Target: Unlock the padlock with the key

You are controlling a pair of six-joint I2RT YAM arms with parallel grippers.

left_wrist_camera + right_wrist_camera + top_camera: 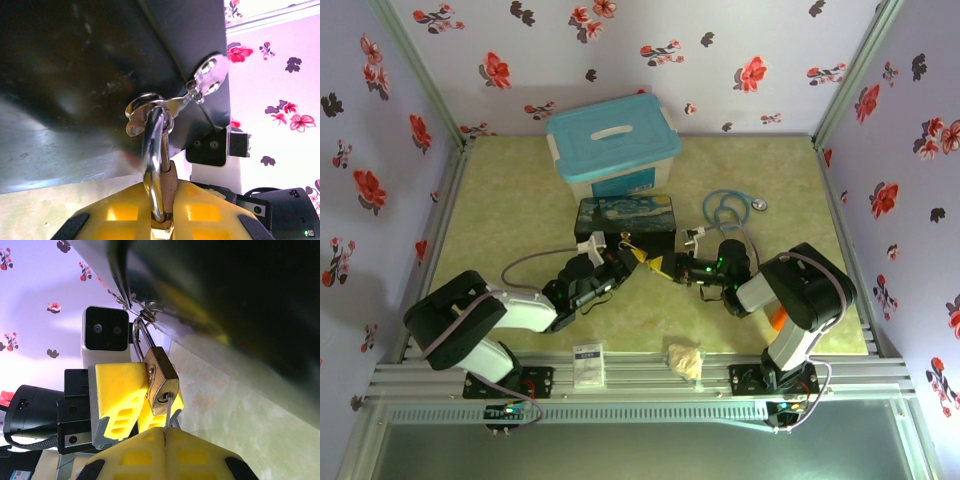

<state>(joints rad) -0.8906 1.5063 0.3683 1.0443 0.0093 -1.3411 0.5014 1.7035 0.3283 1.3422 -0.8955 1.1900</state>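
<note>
The padlock (161, 382) hangs by its shackle (139, 340) from the metal clasp (150, 107) on the front of the dark box (75, 65), its brass body tilted so that the keyhole faces the right arm. The shackle looks seated in the body, so I judge the lock not yet open. The key (168, 412) shows as a thin grey shaft running from the keyhole straight down into the right tool (165, 437), whose yellow pads are pressed together on the key's head. How deep the blade sits in the keyway cannot be told. The left tool (161, 217) is closed on the padlock body from the side, with the shackle rising out between its pads.

The main risk, as I see it, is in the turn. The key is slender and held only by its head — if the right wrist rotates off the keyway's axis, the blade could bend, bind or pull out of the pads. If the blade is only partly in, a twist would likely spin it uselessly or pop it free onto the tabletop (240, 415). The padlock can also swivel on the clasp, so a loose hold by the left tool would let the body rotate with the key instead of resisting it. A hard pull could drag the box.
</note>
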